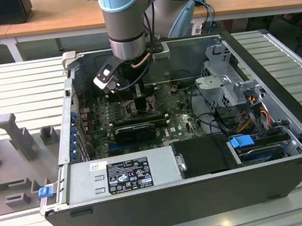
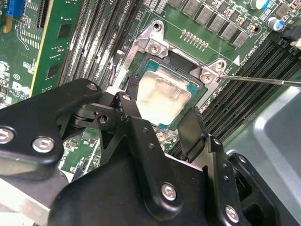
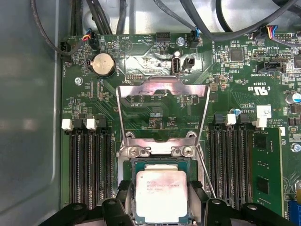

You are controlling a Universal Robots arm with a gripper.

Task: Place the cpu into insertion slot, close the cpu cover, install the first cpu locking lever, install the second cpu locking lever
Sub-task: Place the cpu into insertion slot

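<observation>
Looking through the first wrist view, I see the claw (image 3: 161,188) open around the cpu (image 3: 161,201), one finger to each side, with the cpu resting in the socket (image 3: 160,162). Just past the socket, the cpu cover (image 3: 162,88) stands flipped open over the motherboard (image 3: 155,120).

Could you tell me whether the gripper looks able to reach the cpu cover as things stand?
Probably yes: the cpu cover stands open just past the gripper, with nothing lying across it.
</observation>
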